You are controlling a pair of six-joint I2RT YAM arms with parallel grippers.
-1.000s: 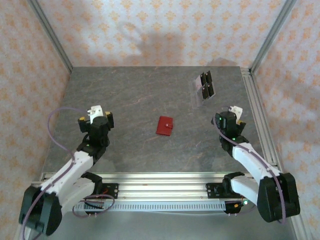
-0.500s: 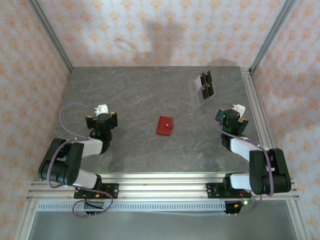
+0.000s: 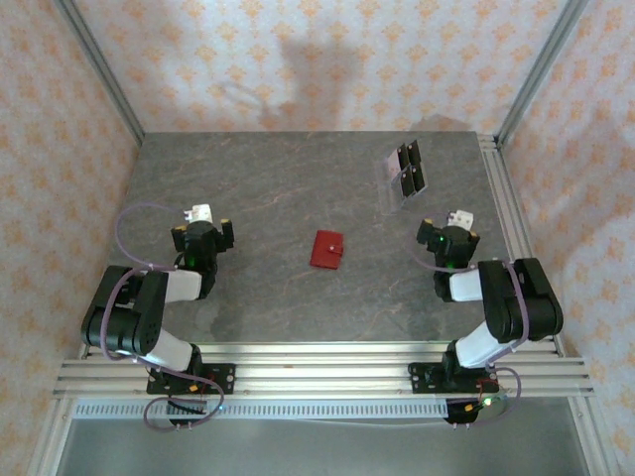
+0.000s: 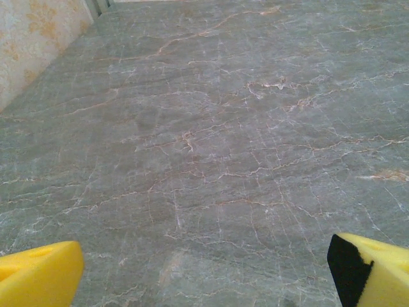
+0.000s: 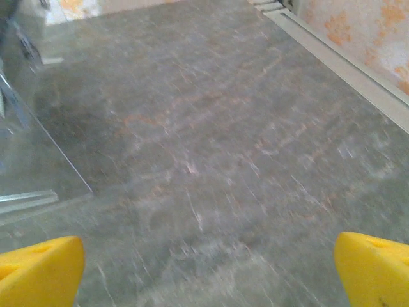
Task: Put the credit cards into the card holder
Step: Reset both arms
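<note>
2 grippers are hanging wide open and holding nothing: the left gripper and the right gripper. The credit cards are standing in a clear stand at the far right of the counter, ahead and slightly left of the right gripper, which is nearer. Their row is running near to far. The red card holder is lying mid-counter between the arms, seemingly folded shut. Compared with 1 second ago, both grippers have sunk closer to the counter, while cards and holder are staying put.

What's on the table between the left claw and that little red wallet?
Nothing: in the top view, just bare grey tabletop separates the left claw from the red wallet.
</note>
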